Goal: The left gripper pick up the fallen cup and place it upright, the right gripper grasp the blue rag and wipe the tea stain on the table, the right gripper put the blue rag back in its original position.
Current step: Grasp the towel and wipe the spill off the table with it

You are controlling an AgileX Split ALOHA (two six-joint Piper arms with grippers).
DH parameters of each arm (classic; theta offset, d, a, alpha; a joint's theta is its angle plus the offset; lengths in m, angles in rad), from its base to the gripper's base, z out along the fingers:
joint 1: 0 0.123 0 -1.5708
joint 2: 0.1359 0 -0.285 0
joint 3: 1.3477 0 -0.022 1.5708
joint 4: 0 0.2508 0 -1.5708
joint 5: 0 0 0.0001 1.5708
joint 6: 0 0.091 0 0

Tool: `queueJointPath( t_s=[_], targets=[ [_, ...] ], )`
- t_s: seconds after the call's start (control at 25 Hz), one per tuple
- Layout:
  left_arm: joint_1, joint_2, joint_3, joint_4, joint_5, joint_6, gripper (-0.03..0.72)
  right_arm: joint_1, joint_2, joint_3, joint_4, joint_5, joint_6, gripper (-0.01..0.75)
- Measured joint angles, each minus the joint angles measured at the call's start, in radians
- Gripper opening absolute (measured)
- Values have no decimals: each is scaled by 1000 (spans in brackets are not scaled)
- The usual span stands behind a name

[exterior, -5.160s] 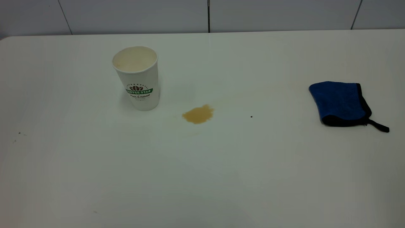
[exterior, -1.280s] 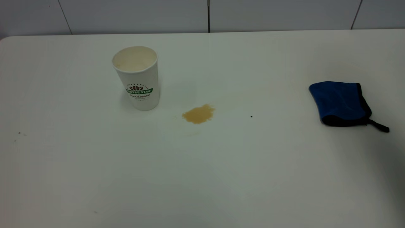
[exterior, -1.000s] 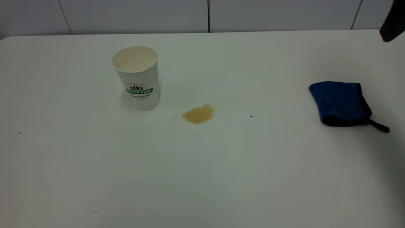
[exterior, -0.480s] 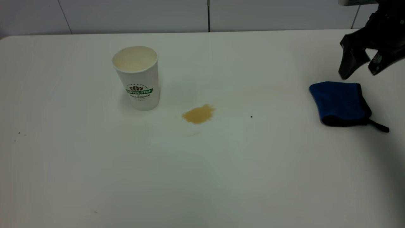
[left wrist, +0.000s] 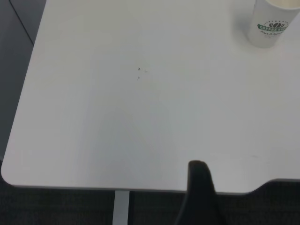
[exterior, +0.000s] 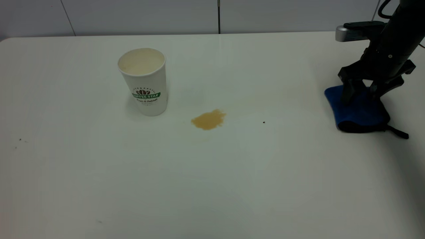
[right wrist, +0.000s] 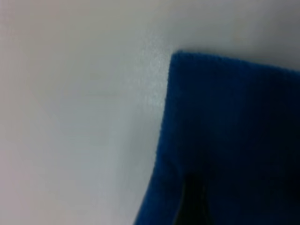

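Observation:
The cup stands upright at the table's back left, with its green logo band facing the camera; it also shows in the left wrist view. The tea stain lies on the table just right of the cup. The blue rag lies at the right. My right gripper is open, with its fingers spread and their tips down on the rag's far part. The right half of the right wrist view is filled by the rag, with one dark fingertip against it. My left gripper hangs over the table's near left edge, far from the cup.
A tiny black speck lies between the stain and the rag. The rag's black strap trails to the right. A grey tiled wall stands behind the table. The table's rounded corner and the dark floor show in the left wrist view.
My right arm came in from the upper right and dropped until its open fingers reached the blue rag. The cup, the stain and the rag have not moved.

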Motion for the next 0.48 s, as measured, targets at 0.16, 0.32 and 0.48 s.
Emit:
queueJointPath(
  t_s=[0.16, 0.32, 0.48],
  targets=[
    [0, 0, 0, 0, 0, 0, 566, 0, 26, -14, -3, -4, -5, 509],
    [0, 0, 0, 0, 0, 0, 566, -1, 38, -21, -9, -6, -10, 370],
    [0, 0, 0, 0, 0, 1, 566, -1, 42, -25, -4, -1, -12, 151]
  ],
)
